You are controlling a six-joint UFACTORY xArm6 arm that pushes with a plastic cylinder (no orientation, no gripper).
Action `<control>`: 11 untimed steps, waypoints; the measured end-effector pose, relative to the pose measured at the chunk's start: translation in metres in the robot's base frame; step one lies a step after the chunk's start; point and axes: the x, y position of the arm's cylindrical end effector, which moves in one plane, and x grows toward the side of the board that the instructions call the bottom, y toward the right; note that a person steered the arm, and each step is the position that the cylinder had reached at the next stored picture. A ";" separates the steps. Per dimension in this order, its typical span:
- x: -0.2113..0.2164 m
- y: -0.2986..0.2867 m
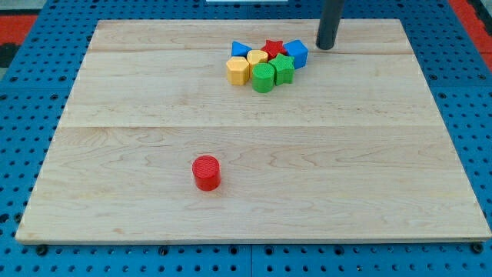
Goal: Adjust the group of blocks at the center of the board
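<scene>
A tight group of blocks sits near the view's top centre of the wooden board [154,100]. It holds a blue triangular block [241,49], a red star block [273,48], a blue block [296,53], a yellow block [257,58], a yellow hexagonal block [237,71], a green cylinder [264,78] and a green block [284,68]. My tip [327,47] stands just to the right of the blue block, close to it but apart. A red cylinder [206,172] stands alone lower down, left of centre.
The board lies on a blue pegboard surface [31,108] that surrounds it on all sides.
</scene>
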 end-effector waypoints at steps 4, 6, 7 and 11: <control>-0.001 -0.048; -0.022 -0.043; -0.047 -0.053; 0.004 -0.136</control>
